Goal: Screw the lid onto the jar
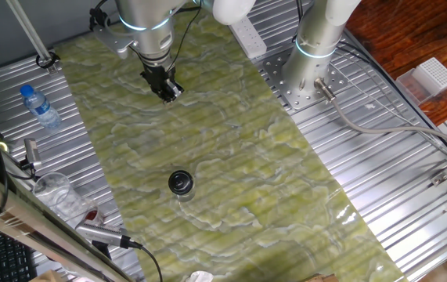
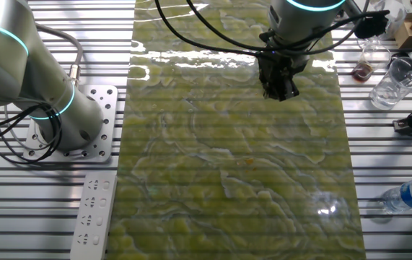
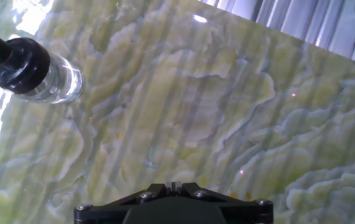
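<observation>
Jaws: I see my gripper [image 1: 170,91] pinched together, gripping nothing.
Gripper position: raised above the green mat [image 1: 231,157], well apart from the jar.
Jar [image 1: 181,189]: upright on the mat.
Lid [image 1: 180,182]: sits atop the jar.

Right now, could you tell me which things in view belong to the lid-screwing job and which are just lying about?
Belonging to the job:
- lid, sitting on the jar
- jar
- gripper, away from both

Lying about:
- water bottle
- plastic cup
- power strip
- white box
</observation>
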You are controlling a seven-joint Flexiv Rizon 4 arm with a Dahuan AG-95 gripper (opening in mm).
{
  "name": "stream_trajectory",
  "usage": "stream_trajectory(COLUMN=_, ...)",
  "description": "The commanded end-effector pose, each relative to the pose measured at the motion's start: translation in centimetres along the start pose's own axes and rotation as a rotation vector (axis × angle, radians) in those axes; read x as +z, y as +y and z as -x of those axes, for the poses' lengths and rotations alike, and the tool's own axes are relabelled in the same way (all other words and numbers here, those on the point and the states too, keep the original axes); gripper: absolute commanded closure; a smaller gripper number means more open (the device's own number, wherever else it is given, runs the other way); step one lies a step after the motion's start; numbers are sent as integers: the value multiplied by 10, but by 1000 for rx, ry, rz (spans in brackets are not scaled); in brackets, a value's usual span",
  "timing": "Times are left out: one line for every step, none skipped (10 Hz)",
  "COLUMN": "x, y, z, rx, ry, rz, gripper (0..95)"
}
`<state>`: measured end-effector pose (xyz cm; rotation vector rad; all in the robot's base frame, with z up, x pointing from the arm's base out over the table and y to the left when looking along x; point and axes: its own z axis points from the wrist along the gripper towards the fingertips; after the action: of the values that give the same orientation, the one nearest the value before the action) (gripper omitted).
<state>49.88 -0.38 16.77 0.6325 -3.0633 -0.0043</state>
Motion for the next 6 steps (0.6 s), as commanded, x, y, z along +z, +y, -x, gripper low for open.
stream_trajectory(x=-1, y=0, z=-1, rx=-19, ry=-8, rz=-3, gripper=950)
stream_trajectory(x=-1, y=0, z=-1, rx=-17, ry=-8, rz=-3, gripper=950)
stream_trajectory(x=-3, y=0, z=-2, rx=5, ry=-8, rz=-3, gripper=950)
stream_trajectory(x=-5, y=-1, z=-3, rx=-5, ry=-7, rz=-1, gripper=950)
stream_trajectory(x=-6, y=-1, z=-3, rx=-7, ry=-7, rz=-1, gripper=950)
stream_trajectory(x=-7, y=-1, z=-3, rx=-14, ry=-9, rz=-5, gripper=950)
